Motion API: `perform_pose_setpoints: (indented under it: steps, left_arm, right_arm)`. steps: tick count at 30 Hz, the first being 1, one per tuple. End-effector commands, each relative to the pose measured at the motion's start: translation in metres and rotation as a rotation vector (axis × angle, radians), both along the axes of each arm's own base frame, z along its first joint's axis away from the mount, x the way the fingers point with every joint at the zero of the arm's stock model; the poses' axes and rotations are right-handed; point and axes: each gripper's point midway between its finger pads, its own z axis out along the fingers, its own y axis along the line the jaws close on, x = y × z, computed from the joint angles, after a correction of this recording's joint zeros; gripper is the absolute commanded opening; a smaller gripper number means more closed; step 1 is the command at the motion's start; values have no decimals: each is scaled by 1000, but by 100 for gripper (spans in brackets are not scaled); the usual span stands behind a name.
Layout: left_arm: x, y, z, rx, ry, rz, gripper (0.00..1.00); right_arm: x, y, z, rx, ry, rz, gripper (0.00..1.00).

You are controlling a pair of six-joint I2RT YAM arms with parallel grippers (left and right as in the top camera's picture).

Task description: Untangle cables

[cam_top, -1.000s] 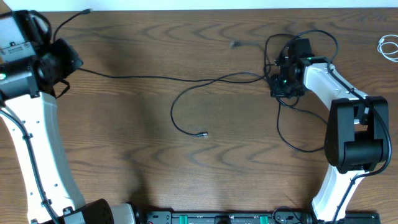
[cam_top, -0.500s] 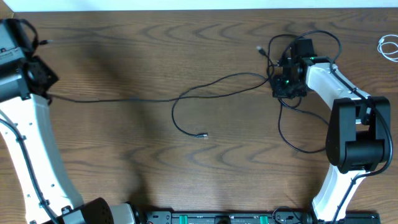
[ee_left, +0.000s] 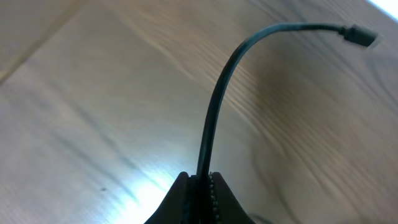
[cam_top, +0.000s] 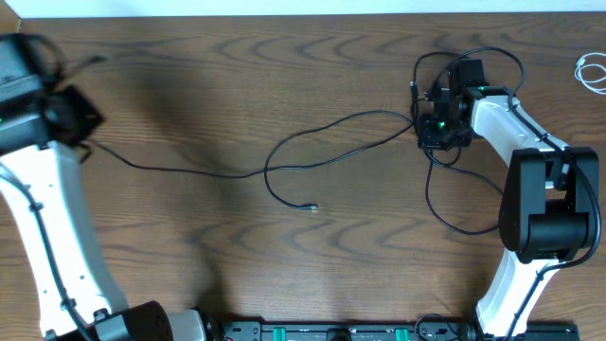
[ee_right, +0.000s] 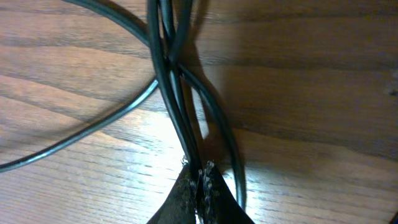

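A thin black cable runs across the table from my left gripper at the far left to a tangle of black cables at the right. My left gripper is shut on this cable near its end, and the small plug sticks out beyond the fingers. Another loop ends in a small plug mid-table. My right gripper is shut on black cable strands in the tangle, low over the wood; its fingertips pinch them. A short white cable lies coiled at the far right edge.
The wooden table fills the view. More black loops lie in front of my right arm. The arm bases and a rail sit along the front edge.
My left gripper pulled the cable end farther left, then eased back a little right and forward. The cable slid left, drew taut, then slackened. The right gripper barely shifted.
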Motion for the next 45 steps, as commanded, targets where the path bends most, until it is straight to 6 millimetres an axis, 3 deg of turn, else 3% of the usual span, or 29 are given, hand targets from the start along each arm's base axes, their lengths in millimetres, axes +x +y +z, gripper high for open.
perform_pose_setpoints:
  steps: [1,5,11,20,26,34,40,45]
  left_arm:
    - [19,-59,-28,-92,72,-240,17]
    - [33,-128,-49,-194,115,-520,32]
    - [44,-182,-88,-213,232,-660,53]
    - [52,-303,-156,-331,330,-1058,57]
    - [39,-378,-192,-506,336,-1288,60]
    - [28,-431,-222,-522,334,-1418,61]
    - [29,-450,-220,-502,282,-1469,62]
    - [25,-466,-219,-491,259,-1512,65]
  right_arm:
    - [2,9,2,29,-10,40,2]
    - [1,9,2,29,-6,40,1]
    - [-1,9,2,28,1,39,1]
    - [-1,8,2,28,2,38,2]
    - [-2,10,4,63,2,45,2]
    - [-3,28,24,324,-38,138,1]
    - [-4,10,26,349,-30,92,1]
    - [-5,6,25,349,-26,89,1]
